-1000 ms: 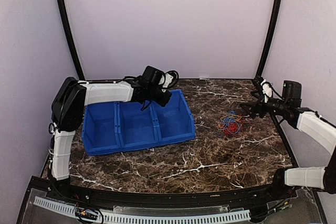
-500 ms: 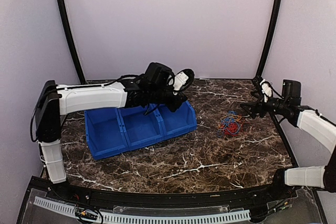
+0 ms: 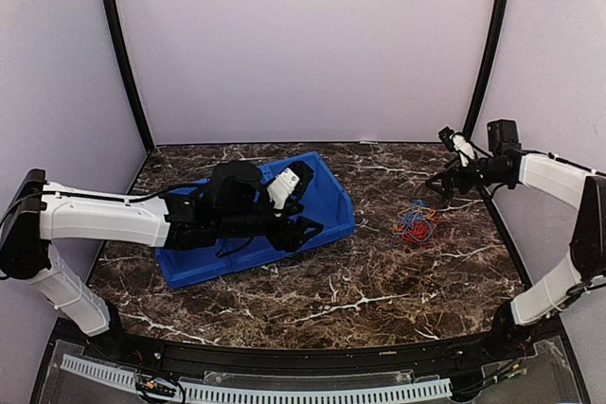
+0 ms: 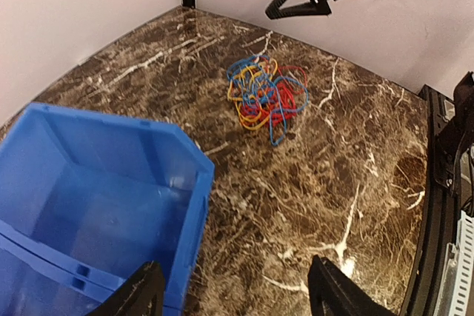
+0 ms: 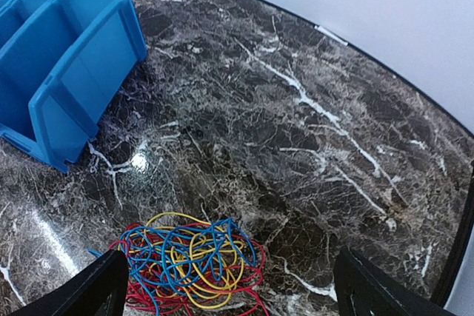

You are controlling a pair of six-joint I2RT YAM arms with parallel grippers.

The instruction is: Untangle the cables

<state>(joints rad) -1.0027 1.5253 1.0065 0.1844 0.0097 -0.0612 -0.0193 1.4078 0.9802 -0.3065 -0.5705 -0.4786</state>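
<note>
Lying on the table [image 3: 379,281] to the right of the blue bin [image 3: 327,198], the cables [image 3: 417,224] are resting as one tangled bunch of red, blue and yellow loops, apart from the bin and touched by neither arm. The left gripper [image 3: 305,226] is hovering at the bin's near right corner and pointing toward the bunch. Its fingers [image 4: 137,297] are standing apart with nothing between them, and the left wrist view is showing the bin wall at lower left and the bunch well ahead on bare table. The right gripper [image 3: 437,184] is hanging above the table beyond the bunch, near the far right edge, with its fingers [image 5: 96,290] likewise spread wide and gripping nothing. The right wrist view is showing the cables low in the picture between the two fingertips, with the bin's end at upper left
</note>
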